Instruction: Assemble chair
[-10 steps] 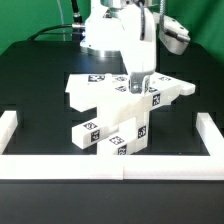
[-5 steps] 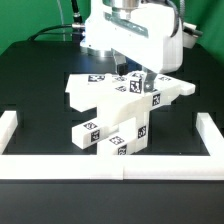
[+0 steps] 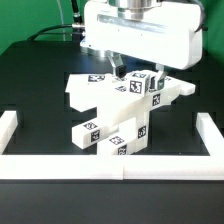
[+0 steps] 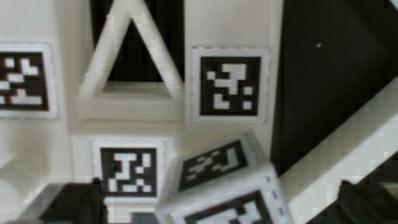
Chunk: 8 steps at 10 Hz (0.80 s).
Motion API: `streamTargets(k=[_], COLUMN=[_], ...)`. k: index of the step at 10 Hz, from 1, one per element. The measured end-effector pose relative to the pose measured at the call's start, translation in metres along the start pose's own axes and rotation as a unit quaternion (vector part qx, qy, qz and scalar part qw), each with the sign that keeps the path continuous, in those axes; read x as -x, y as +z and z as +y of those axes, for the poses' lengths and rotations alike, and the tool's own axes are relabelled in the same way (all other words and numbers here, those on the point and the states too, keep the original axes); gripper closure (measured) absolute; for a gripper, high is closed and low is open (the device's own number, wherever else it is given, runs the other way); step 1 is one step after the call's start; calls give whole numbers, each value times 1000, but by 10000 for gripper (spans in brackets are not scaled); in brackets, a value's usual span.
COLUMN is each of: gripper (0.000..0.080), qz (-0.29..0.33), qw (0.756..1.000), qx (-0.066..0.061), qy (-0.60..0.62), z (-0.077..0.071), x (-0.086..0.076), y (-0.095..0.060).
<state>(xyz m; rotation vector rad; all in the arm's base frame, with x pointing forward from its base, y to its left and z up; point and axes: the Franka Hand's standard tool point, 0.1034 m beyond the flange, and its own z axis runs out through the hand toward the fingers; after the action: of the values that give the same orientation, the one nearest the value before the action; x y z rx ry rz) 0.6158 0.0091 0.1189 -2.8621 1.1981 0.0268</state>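
Jaws spread wide, though not as wide as they go, nothing in them: that was my gripper, hanging in the upper middle of the exterior view. The two dark fingers pointed down on either side of a tagged block at the top of the chair. Were the pads touching that block? I could not tell. My own white housing filled the top of the frame and covered whatever lay behind it.

The chair sat in the centre of the frame on the black table, a stepped white heap of parts. Some of its tags faced the camera low down, others sat towards the exterior view's right. How those parts were joined, I could not make out. The white rail ran along the bottom of the frame, rising at both sides.

From the wrist everything was blurred and close. I saw a cross-braced frame with tags beside it, cut off by the edges. A tilted tagged piece sat nearer the lens.
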Motion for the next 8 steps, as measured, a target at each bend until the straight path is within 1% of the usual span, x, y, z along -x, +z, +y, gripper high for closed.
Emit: streamTargets(k=[1, 3, 4, 5, 6, 7, 8], gripper=[151, 151, 179, 179, 357, 517, 517], qz=[2, 3, 5, 6, 6, 6, 6], qw=[1000, 996, 991, 985, 987, 987, 987], qx=[3, 3, 5, 7, 7, 7, 7], qy=[-20, -94, -136, -174, -159, -159, -159], z=[-2, -2, -1, -1, -1, -1, 0], x=[0, 0, -1, -2, -2, -2, -2], y=[-2, -2, -2, -2, -2, -2, -2])
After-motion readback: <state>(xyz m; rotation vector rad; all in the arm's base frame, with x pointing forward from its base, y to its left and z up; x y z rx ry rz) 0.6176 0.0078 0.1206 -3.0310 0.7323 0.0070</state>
